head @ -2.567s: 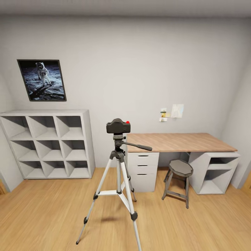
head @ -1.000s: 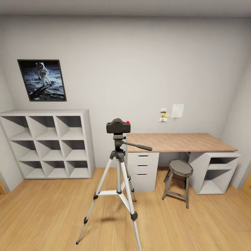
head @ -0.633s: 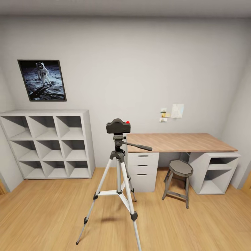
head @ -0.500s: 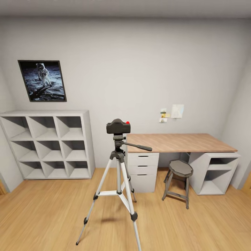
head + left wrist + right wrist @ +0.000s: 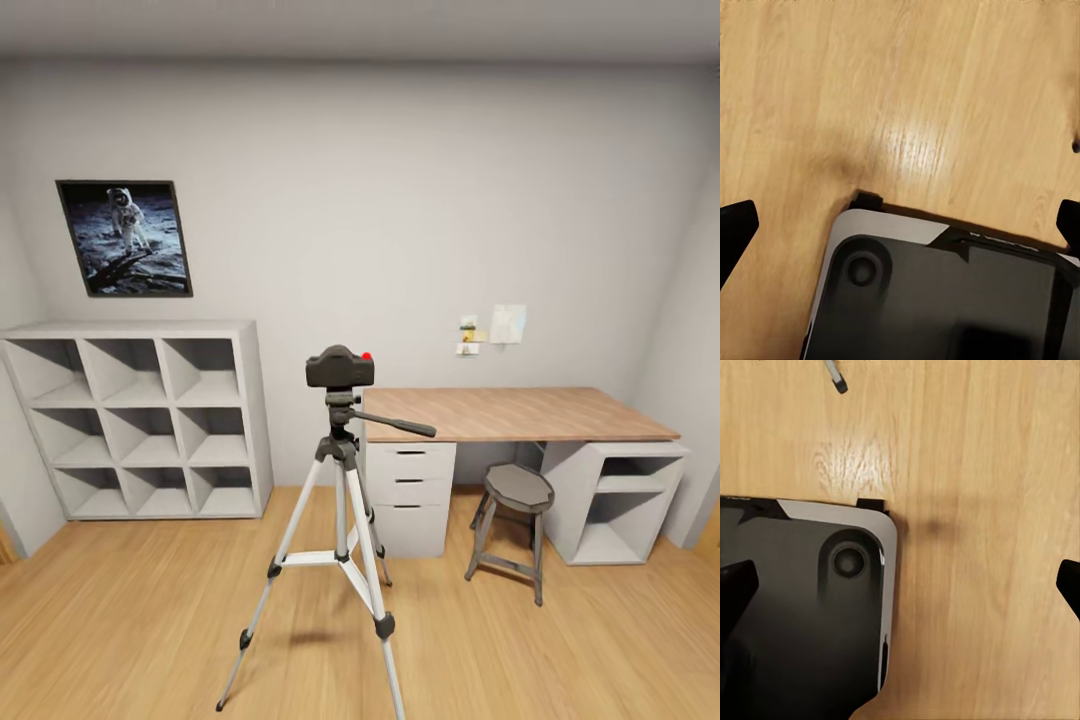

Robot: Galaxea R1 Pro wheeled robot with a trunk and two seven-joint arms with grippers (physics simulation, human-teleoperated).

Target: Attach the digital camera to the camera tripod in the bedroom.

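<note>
Digital camera [image 5: 339, 367] seated on the head of the camera tripod [image 5: 340, 500], red button up, near the middle of the bedroom's wood floor [image 5: 130, 640]. Tripod standing upright on three spread silver legs, black handle sticking out toward 3 o'clock. At 10 o'clock from the camera, a white cube shelf [image 5: 140, 420] against the grey wall [image 5: 400, 200], with an astronaut poster [image 5: 125, 238] hung above it. At 3 o'clock, a wood-topped desk [image 5: 510, 412] with white drawers [image 5: 410, 495], and a grey stool [image 5: 512, 515] tucked just in front of it.

Left gripper [image 5: 900, 225] pointing down at the floor, dark fingertips [image 5: 735, 229] far apart at opposite edges of the wrist view: open, holding nothing. Robot base [image 5: 945, 300] below it, black with a pale rim. Right gripper [image 5: 900, 585] likewise spread wide and empty over floor and base [image 5: 802, 607], with a tripod foot [image 5: 835, 376] near 11 o'clock
</note>
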